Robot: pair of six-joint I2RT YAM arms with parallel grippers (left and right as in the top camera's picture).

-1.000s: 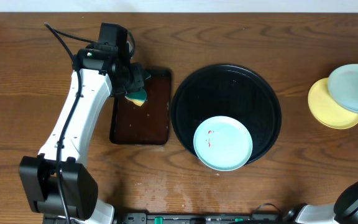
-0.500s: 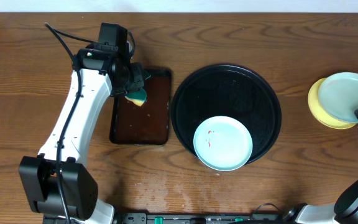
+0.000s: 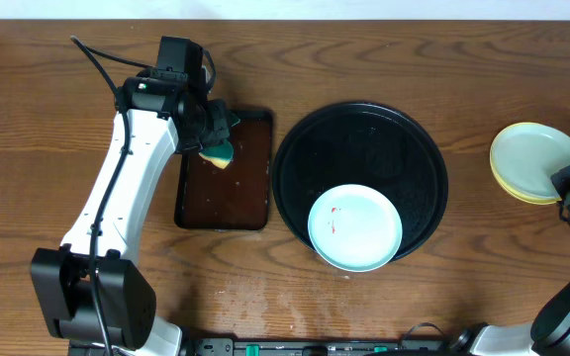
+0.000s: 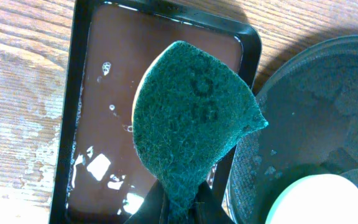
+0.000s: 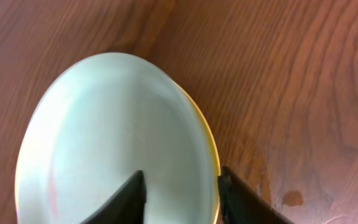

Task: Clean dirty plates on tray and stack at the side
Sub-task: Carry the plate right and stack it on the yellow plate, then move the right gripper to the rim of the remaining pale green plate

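The left arm reaches up from the near edge and bends right over the brown tray. The left gripper pinches a sponge above it, unchanged from a second ago. In the middle, the black tray carries the smeared plate against its near rim. At the far right, the right gripper stands with jaws parted astride the rim of the mint plate. That plate now lies nested on the yellow plate on the table, where a second ago it hung offset, up and right.
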